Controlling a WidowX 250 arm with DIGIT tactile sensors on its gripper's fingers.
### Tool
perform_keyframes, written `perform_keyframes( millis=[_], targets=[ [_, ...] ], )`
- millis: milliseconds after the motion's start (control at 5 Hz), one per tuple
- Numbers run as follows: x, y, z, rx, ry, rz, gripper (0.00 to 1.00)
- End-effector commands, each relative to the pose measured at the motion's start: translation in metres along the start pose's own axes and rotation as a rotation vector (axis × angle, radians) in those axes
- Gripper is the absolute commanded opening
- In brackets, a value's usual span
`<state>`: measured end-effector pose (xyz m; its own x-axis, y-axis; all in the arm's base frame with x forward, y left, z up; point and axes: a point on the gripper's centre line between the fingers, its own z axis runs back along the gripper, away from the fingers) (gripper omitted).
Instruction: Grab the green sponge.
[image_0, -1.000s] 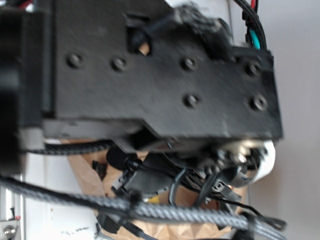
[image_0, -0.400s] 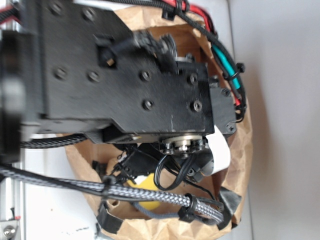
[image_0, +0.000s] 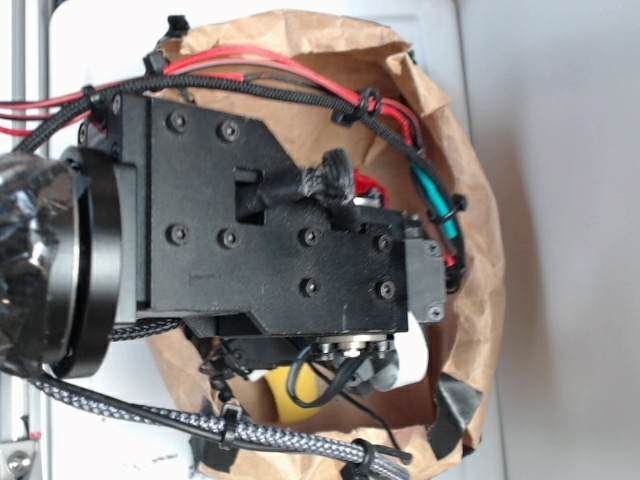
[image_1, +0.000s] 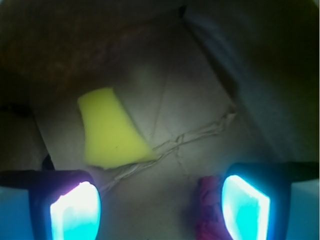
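The big brown paper bag (image_0: 470, 250) sits on a pale counter (image_0: 560, 200), and its walls leave little room, so the arm could bump them. The yellow sponge (image_1: 112, 130) lies flat at the bottom, a little left of centre. The end effector (image_1: 160, 205) is spread apart, empty, and could grab the red paper wad (image_1: 210, 210) instead.
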<state>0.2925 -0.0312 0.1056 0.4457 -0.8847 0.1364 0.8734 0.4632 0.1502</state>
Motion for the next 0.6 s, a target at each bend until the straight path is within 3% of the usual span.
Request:
perform_keyframes(
  millis=[0,200,400],
  targets=[
    [0.0179,-0.0079,-0.0088,-0.072,-0.047,-0.264,1.0],
    [0.0131,-0.0098,-0.0037,-0.111,-0.033,-0.29,1.0],
    [0.0131,-0.0098,-0.0037,-0.111,-0.033,-0.29,1.0]
  ],
)
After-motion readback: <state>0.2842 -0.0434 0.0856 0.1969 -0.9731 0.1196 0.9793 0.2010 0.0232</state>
